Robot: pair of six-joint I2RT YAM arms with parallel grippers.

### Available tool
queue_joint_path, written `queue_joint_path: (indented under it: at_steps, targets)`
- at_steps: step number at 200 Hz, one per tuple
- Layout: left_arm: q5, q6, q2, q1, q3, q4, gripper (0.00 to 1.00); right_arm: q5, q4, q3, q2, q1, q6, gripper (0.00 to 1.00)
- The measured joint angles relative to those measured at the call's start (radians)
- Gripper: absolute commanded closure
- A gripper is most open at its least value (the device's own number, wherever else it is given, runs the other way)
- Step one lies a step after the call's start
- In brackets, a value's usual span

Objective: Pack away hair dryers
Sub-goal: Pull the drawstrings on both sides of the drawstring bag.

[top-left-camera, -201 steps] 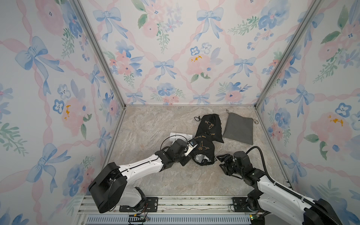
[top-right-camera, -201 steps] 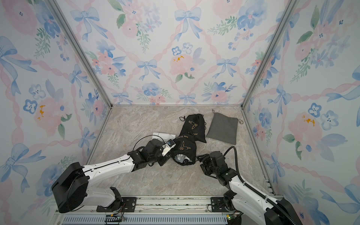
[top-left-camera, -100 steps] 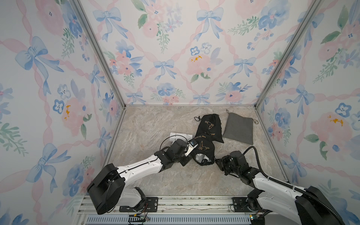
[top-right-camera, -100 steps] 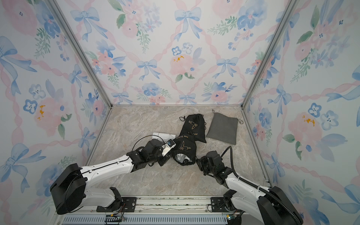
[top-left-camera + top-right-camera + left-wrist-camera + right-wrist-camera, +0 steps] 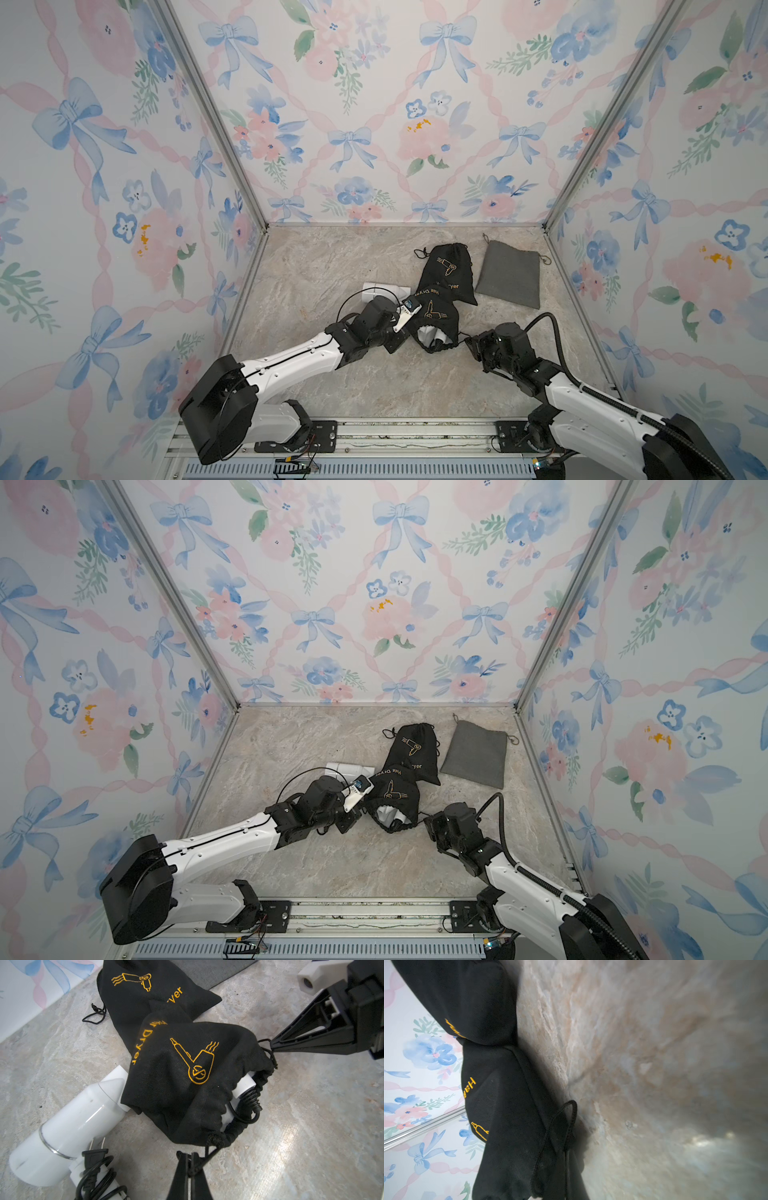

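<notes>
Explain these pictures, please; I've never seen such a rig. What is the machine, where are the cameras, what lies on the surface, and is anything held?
Two white robot arms, left and right, stand at the near edge of a marble-patterned tabletop; each ends in a two-fingered gripper. The top views look down from two overhead cameras; the other two come from cameras on the wrists. On the table lie a loose white plastic hair dryer, a flat grey cloth pouch, a black cloth pouch printed with a gold dryer, and a second such pouch with another white dryer partly inside. The left gripper is shut on that pouch's black drawstring cord; the right gripper looks shut on the cord at the mouth's opposite side.
</notes>
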Motion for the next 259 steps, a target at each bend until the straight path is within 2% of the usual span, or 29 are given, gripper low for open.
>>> queue_joint_path:
  at_steps: [35, 60, 115, 165, 209, 259]
  targets:
    - [-0.018, 0.0, -0.016, 0.008, 0.0, -0.006, 1.0, 0.027, -0.079, 0.001, -0.09, -0.055, -0.037, 1.0]
    - [-0.02, 0.0, -0.043, 0.048, 0.0, -0.008, 1.0, 0.033, -0.14, 0.008, -0.146, -0.115, -0.068, 1.0]
    - [-0.035, 0.0, -0.07, 0.154, 0.0, -0.008, 1.0, 0.015, -0.27, 0.057, -0.248, -0.335, -0.165, 1.0]
    - [-0.045, -0.018, -0.07, 0.242, 0.024, -0.011, 1.0, -0.026, -0.338, 0.14, -0.254, -0.491, -0.269, 1.0]
    - [-0.043, -0.051, -0.07, 0.29, 0.121, -0.015, 1.0, -0.037, -0.378, 0.258, -0.18, -0.519, -0.369, 1.0]
    - [0.001, -0.072, -0.053, 0.288, 0.3, -0.019, 1.0, -0.012, -0.423, 0.524, -0.09, -0.517, -0.53, 1.0]
